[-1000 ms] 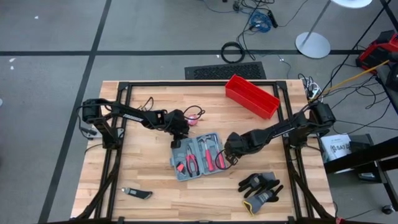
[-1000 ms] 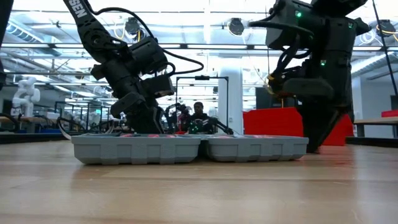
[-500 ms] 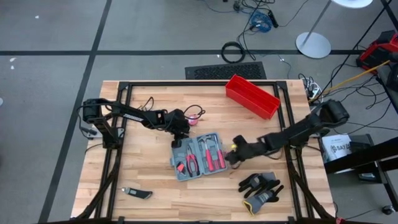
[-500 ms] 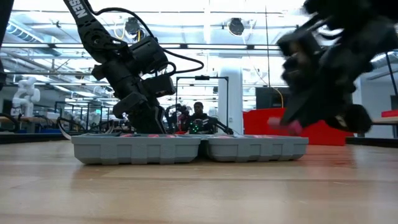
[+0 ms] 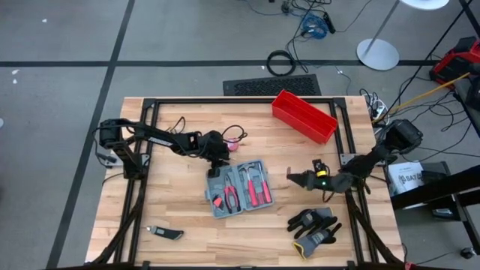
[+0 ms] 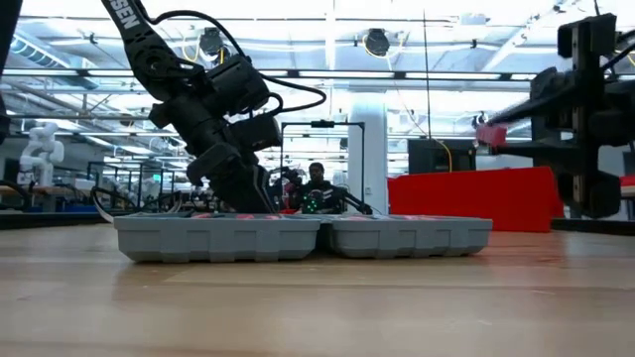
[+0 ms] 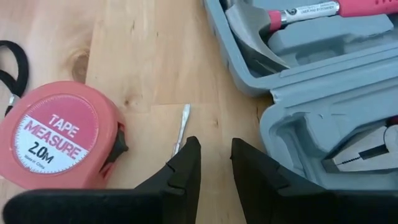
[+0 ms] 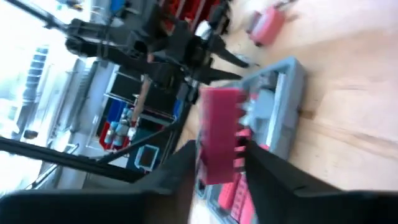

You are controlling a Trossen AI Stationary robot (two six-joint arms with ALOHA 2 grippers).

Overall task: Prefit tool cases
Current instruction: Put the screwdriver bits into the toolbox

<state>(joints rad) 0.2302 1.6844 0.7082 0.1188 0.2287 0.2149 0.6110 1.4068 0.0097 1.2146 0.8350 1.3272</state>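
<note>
so the case [image 5: 238, 189] lies flat and wide open at mid frame of the high view, a bit below centre. grey moulded halves, tilted a little, with pink-handled tools in the slots: pliers [image 5: 232, 195] and a hammer [image 7: 292, 18] among them. in the low view it's a low grey double tray [image 6: 298, 236] on the wood table [image 5: 180, 217].

left gripper [image 5: 217, 160] sits at the case's upper left corner, tips down near the table just beside the case edge, fingers [image 7: 185, 163] a small gap apart, nothing between them. a thin metal bit [image 7: 181, 127] lies on the wood right ahead of them, and a pink tape measure [image 7: 59, 134] is close by.

right gripper [image 5: 298, 178] hangs above the table right of the case, well apart from it, with a pink block-like tool [image 8: 221, 134] between its fingers [image 8: 273, 171]; the grip looks loose, can't tell if it's truly clamped.

red bin [image 5: 304, 115] upper right, black gloves [image 5: 313, 225] lower right, small dark tool [image 5: 165, 233] lower left.
</note>
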